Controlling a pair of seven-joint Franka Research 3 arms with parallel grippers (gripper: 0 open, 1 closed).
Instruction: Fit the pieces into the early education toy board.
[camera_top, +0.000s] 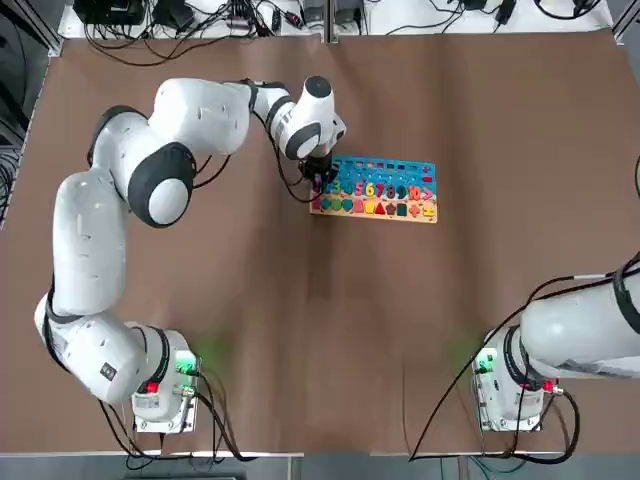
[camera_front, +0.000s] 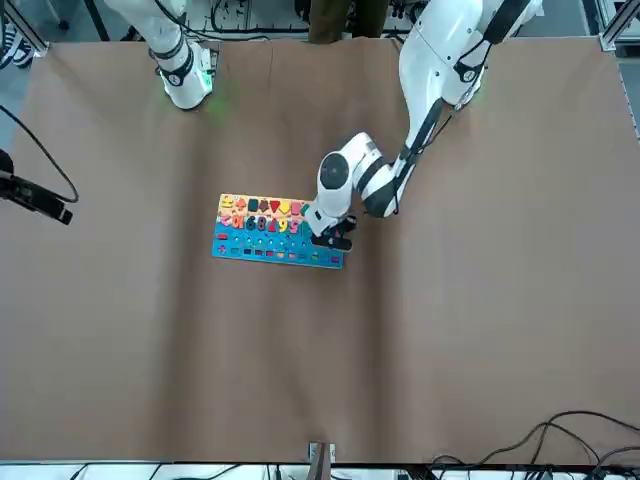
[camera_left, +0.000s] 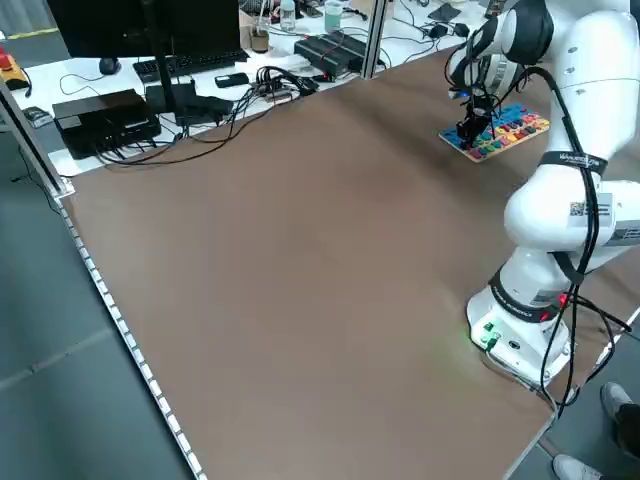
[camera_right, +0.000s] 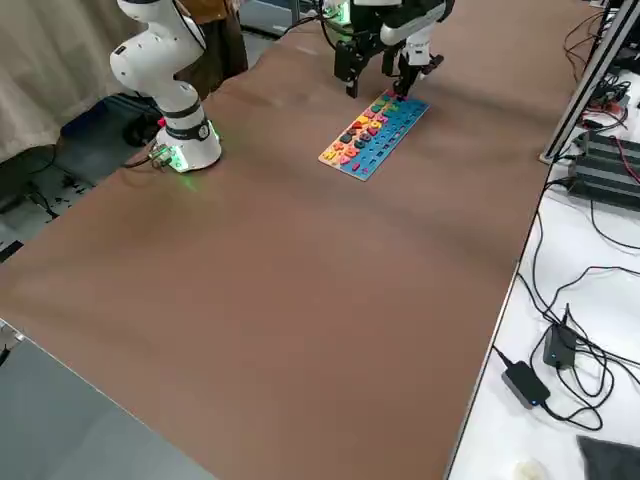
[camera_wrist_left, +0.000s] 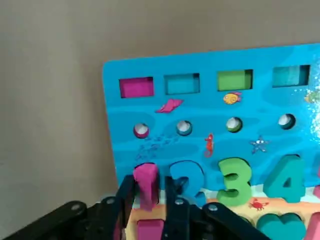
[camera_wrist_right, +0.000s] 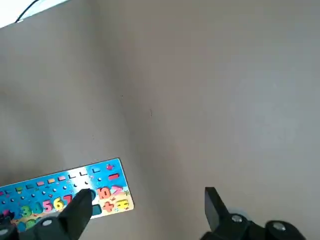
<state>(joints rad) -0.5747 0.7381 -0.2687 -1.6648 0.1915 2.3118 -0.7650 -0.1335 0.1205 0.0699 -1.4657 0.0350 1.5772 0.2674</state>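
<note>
The toy board (camera_top: 400, 208) lies flat on the desk (camera_top: 300, 330), out beyond the arms' bases, with its number row filled along the middle. At its left end the pink number 1 (camera_wrist_left: 145, 175) is at its slot, beside the blue 2 (camera_wrist_left: 192, 182) (whether the 1 sits fully down, I cannot tell). The left gripper (camera_wrist_left: 150, 187) is low over that end, its fingers parted on either side of the pink 1, with a gap showing on the side towards the 2. The right gripper (camera_wrist_right: 149, 200) hangs idle off to the robot's right, well apart from the board, fingers spread wide. Past the desk's far side, a monitor (camera_left: 150, 35) stands in front of a keyboard (camera_left: 190, 65).
</note>
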